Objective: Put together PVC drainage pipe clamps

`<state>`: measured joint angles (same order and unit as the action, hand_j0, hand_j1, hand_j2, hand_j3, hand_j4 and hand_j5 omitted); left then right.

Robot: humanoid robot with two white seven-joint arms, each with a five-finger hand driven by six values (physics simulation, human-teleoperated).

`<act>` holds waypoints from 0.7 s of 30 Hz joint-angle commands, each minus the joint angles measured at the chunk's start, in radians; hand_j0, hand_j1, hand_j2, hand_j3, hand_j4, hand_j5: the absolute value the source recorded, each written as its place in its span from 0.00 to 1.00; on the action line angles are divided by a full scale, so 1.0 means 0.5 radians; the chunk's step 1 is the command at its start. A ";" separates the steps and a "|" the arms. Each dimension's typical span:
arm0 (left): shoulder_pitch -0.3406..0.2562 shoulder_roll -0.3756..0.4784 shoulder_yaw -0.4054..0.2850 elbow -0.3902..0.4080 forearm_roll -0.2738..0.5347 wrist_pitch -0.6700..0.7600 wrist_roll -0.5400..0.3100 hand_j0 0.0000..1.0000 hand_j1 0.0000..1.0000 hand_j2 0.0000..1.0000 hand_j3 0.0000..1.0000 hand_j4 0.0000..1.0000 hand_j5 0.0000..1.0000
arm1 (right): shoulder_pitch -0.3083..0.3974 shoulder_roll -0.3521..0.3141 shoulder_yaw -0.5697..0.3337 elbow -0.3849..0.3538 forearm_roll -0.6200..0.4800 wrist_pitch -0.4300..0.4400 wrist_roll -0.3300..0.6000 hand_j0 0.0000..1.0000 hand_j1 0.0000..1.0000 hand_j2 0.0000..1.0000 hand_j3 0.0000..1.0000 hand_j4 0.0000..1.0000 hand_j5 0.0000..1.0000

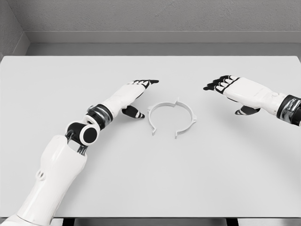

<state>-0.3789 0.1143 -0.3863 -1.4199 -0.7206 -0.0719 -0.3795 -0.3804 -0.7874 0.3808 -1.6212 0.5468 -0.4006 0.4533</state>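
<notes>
Clamp ring (172, 117) lies flat mid-table, open gap toward robot, just right of left hand (128, 96), whose fingers are stretched out & empty; right hand (240, 89), also spread & empty, is farther off.

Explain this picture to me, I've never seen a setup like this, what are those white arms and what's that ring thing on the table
This is a simulator's render, seen from a camera on a humanoid robot's head looking down at a white table. The two white arms are its own. The left hand and the right hand hover with fingers stretched out, holding nothing. Between them lies a white pipe clamp: a thin ring with small tabs and a gap on the side nearest the robot. Neither hand touches it.
</notes>
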 commanded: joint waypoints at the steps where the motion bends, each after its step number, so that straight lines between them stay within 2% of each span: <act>1: 0.000 -0.008 -0.016 -0.004 -0.004 0.003 0.001 1.00 1.00 1.00 1.00 1.00 1.00 | 0.000 -0.002 -0.001 0.000 -0.007 0.003 -0.002 1.00 1.00 1.00 1.00 1.00 1.00; 8: 0.003 -0.008 -0.071 -0.026 -0.001 -0.003 0.001 1.00 1.00 1.00 1.00 1.00 1.00 | 0.000 -0.002 -0.001 0.000 -0.007 0.000 -0.002 1.00 1.00 1.00 1.00 1.00 1.00; 21: 0.031 -0.005 -0.071 -0.090 0.002 -0.010 0.001 1.00 1.00 1.00 1.00 1.00 1.00 | 0.000 -0.002 -0.001 0.000 -0.007 0.003 0.002 1.00 1.00 1.00 1.00 1.00 1.00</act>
<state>-0.3605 0.1112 -0.4231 -1.4590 -0.7229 -0.0775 -0.3795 -0.3804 -0.7874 0.3808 -1.6212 0.5467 -0.4006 0.4537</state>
